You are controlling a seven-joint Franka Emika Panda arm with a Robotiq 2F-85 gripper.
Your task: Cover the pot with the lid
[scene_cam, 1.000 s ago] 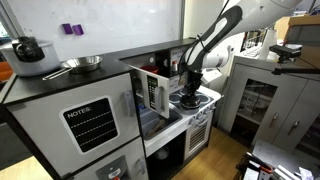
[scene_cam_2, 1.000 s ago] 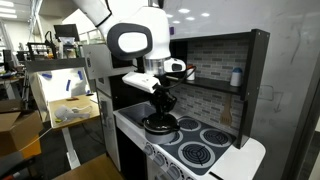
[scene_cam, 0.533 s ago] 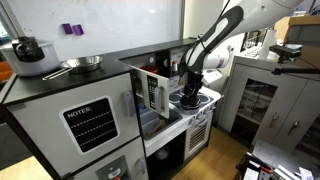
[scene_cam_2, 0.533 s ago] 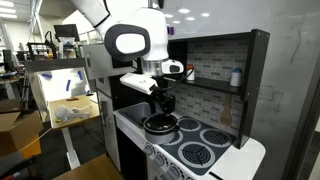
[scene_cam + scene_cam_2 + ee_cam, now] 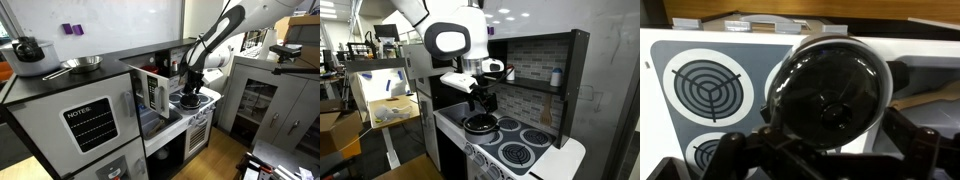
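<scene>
Over the toy stove top (image 5: 542,152) the gripper (image 5: 481,104) hangs just above the pot (image 5: 477,126), which stands on 1 burner while 3 bare burners (image 5: 535,137) lie beside it. Seen from the wrist, the lid (image 5: 825,90) appears as a round disc with a bright rim, a dark glossy face and a small knob at its centre. It fills the pot's outline, so the pot itself is almost wholly hidden under it. The gripper (image 5: 827,146) shows its 2 fingers (image 5: 733,150) spread wide to either side of the disc, clear of it and holding nothing. By that reading the main work is done: the lid rests on the pot and has been let go. From these angles the rim looks even all round, but the reflections on the dark face make it hard to be sure the lid is fully seated rather than slightly tipped. In both exterior views the pot (image 5: 188,100) is too small to settle it. What is left, as I judge it, is only for the arm to draw up and away without brushing the knob. The frying pan (image 5: 82,63) and a large pot sit close together on the far counter, untouched.
</scene>
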